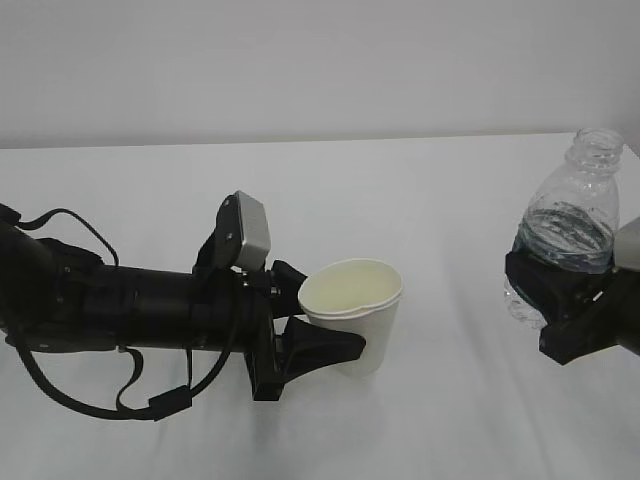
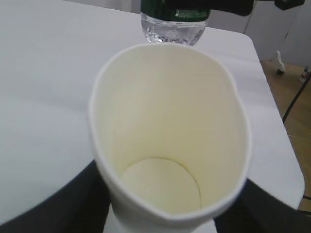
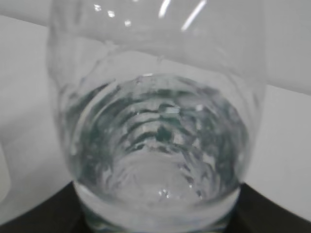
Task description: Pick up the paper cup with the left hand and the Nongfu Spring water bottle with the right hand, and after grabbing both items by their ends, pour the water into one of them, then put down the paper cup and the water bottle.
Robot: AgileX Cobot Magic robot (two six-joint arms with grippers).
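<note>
The paper cup stands upright, off-white with a cream inside and no liquid showing in it. My left gripper is shut on its side, and the rim is squeezed into an oval. In the left wrist view the cup fills the frame, with the dark fingers of my left gripper on both sides. My right gripper is shut on the lower half of the capless Nongfu Spring water bottle, which stands nearly upright at the far right. Water partly fills the bottle above my right gripper.
The white table runs back to a plain pale wall. Its right edge shows in the left wrist view, with brown floor beyond. The bottle's base and green label hang beyond the cup's far rim.
</note>
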